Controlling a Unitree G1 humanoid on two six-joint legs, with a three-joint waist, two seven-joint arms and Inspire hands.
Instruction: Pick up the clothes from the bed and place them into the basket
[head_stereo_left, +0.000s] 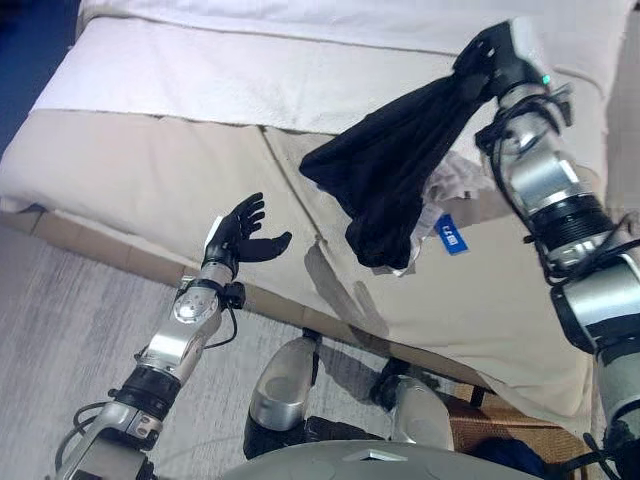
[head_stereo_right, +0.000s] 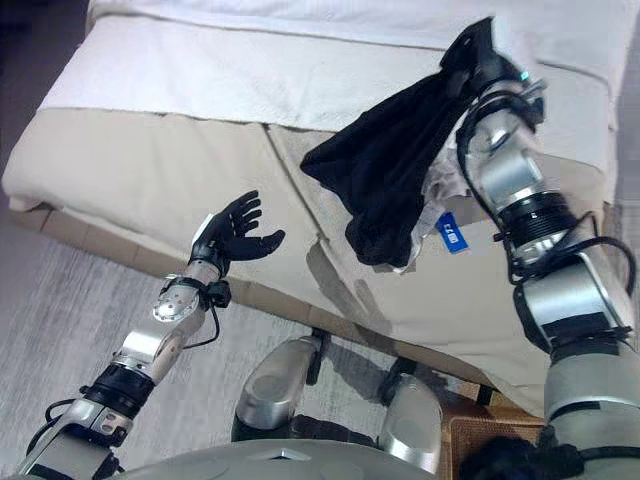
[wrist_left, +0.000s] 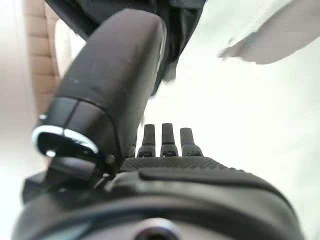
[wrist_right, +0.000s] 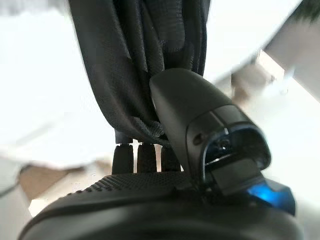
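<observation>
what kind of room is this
Most likely a bedroom: a bed with beige and white covers fills the view, the right hand holds a black garment above it, and a wicker basket stands on the floor beside the bed.

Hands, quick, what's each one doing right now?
Left hand: open, empty, hovering at the bed edge.
Right hand: shut on a black garment, lifted above the bed.

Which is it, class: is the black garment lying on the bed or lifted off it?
Lifted. The black garment hangs bunched from the right hand, pinched between thumb and fingers, above the bed.
</observation>
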